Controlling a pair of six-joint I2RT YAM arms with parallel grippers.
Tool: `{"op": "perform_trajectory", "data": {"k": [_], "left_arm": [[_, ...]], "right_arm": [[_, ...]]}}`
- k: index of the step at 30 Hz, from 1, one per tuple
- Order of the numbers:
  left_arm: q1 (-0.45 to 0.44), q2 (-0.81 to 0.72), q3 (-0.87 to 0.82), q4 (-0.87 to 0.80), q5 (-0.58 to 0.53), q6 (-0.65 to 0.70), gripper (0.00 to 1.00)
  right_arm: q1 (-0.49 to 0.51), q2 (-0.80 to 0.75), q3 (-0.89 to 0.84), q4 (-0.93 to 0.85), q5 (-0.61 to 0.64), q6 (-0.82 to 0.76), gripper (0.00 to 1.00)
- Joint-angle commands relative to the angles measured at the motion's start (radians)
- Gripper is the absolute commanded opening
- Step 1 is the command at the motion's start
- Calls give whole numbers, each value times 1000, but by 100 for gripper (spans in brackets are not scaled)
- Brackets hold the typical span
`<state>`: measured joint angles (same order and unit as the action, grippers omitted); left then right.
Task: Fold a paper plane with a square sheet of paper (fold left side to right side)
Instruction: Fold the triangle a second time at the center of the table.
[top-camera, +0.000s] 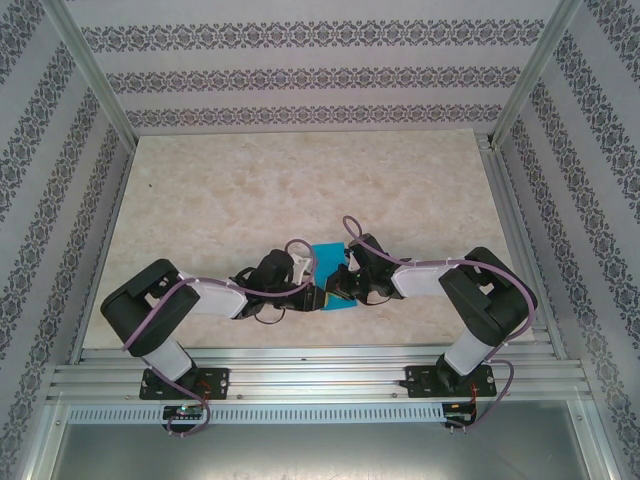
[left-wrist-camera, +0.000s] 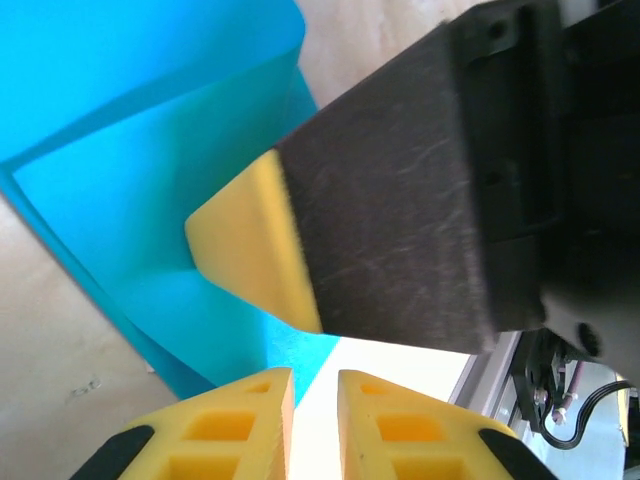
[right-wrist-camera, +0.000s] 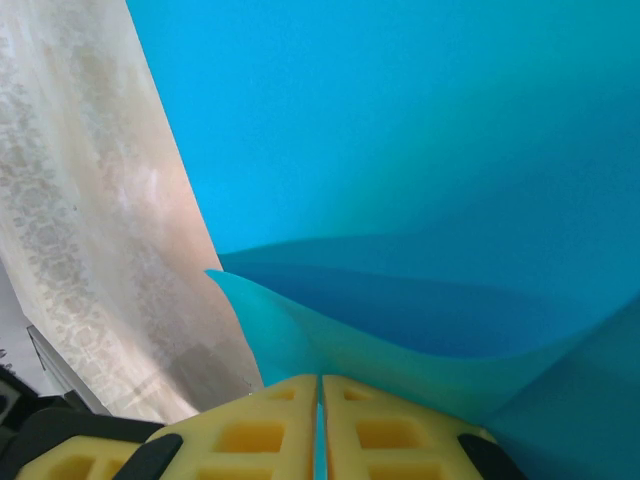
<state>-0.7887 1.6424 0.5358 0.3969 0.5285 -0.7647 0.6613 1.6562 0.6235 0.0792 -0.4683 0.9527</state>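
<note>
The square sheet of paper (top-camera: 326, 257) is bright cyan-blue and lies partly folded on the table between the two grippers, near the front edge. My right gripper (right-wrist-camera: 321, 400) is nearly shut and presses on the folded-over layer of the paper (right-wrist-camera: 400, 150), and a thin cyan strip shows between its yellow pads. In the top view the right gripper (top-camera: 342, 284) meets the paper from the right. My left gripper (left-wrist-camera: 315, 400) stands slightly open just off the near edge of the paper (left-wrist-camera: 120, 130), with nothing in the narrow gap. One of the right gripper's fingers (left-wrist-camera: 250, 240) presses on the sheet ahead of it.
The marbled beige table (top-camera: 300, 180) stretches away behind the paper. An aluminium rail (top-camera: 320, 365) carrying both arm bases runs along the near edge. Patterned walls and metal posts (top-camera: 95, 80) close in the sides and the back.
</note>
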Motion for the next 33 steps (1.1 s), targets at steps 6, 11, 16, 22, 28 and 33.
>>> {"op": "perform_trajectory", "data": {"k": [6, 11, 16, 22, 28, 33], "left_arm": [[-18, 41, 20, 19, 11, -25, 19], [-26, 57, 28, -81, -5, 10, 18], [-51, 93, 42, -184, -44, 47, 16], [-100, 114, 71, -319, -131, 79, 14], [-141, 137, 84, -416, -214, 92, 11], [-149, 123, 78, -450, -247, 96, 9]], "right_arm": [[16, 31, -24, -78, 30, -1, 11], [11, 21, -13, -93, 29, -8, 11], [3, -10, 3, -93, 22, -14, 11], [-10, -34, 11, -104, 34, -25, 10], [-14, -7, -10, -59, 38, -17, 8], [-38, -12, -22, -35, 47, -25, 5]]}}
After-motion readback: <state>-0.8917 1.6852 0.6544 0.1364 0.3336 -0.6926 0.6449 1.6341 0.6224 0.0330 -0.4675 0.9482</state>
